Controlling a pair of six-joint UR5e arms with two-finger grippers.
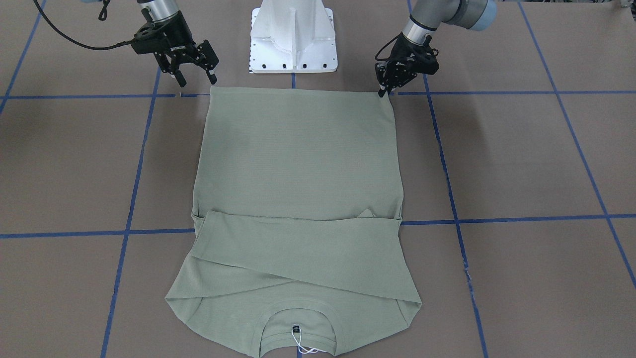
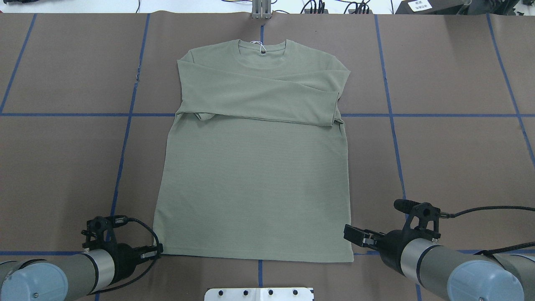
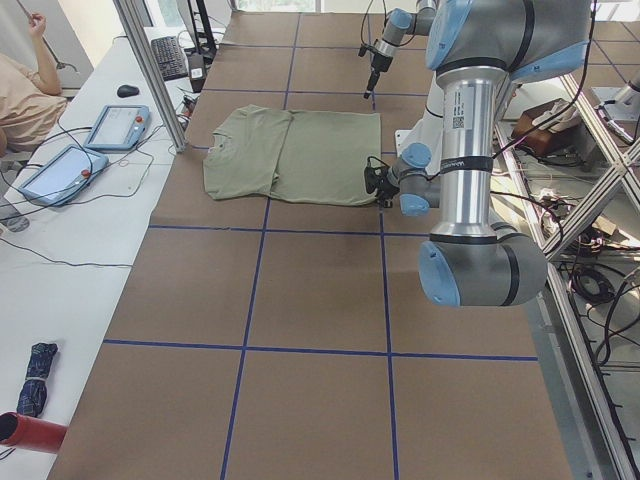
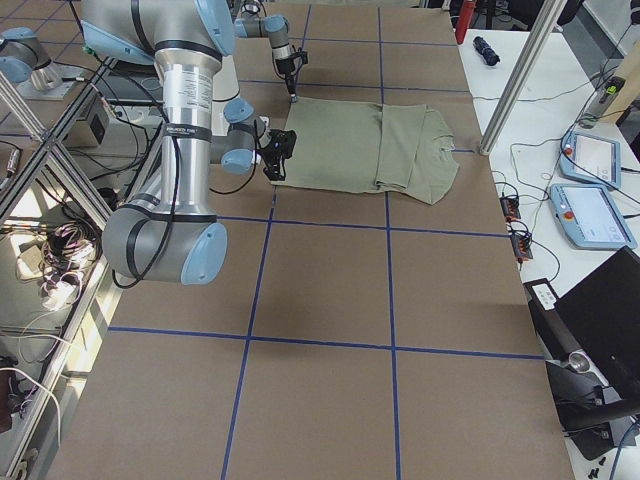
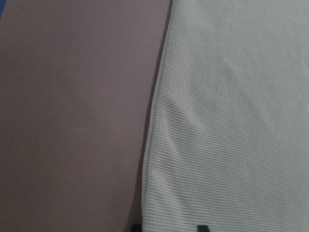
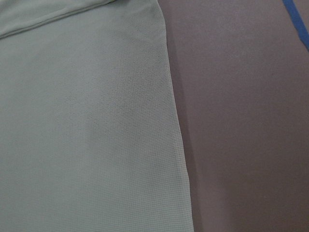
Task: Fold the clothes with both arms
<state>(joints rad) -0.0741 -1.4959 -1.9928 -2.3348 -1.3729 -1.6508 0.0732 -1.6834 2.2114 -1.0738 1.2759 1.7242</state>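
1. Shirt (image 2: pixel 255 167), pale sage green with long sleeves, lies flat on the brown table (image 2: pixel 62 167). Its hem is turned toward both grippers and its neck is at the end farthest from them.
2. The left gripper (image 1: pixel 383 92) is down at the hem corner on its own side, with its tips touching the cloth there. Its fingers stand close together. The left wrist view shows two dark fingertips (image 5: pixel 203 227) with a narrow strip of cloth between them and light creases running away from them. Whether the cloth is actually clamped cannot be told.
3. The right gripper (image 1: pixel 197 79) has its fingers spread wide and holds nothing. It sits just outside the other hem corner, apart from the cloth, and the corner lies just beside its tips on the inner side. Its wrist view shows only the shirt's side edge and bare table.
4. Both sleeves (image 2: pixel 259 100) are folded across the chest and overlap each other, well beyond both grippers toward the neck end.
5. A small dark neck label (image 1: pixel 296 328) with a white string (image 1: pixel 300 345) sits inside the collar, at the point farthest from the grippers.
6. A white base pedestal (image 1: pixel 293 37) stands between the two grippers, behind the hem and apart from it.
7. A blue tape line (image 1: pixel 99 96) runs along the table close to both grippers, roughly level with the hem.
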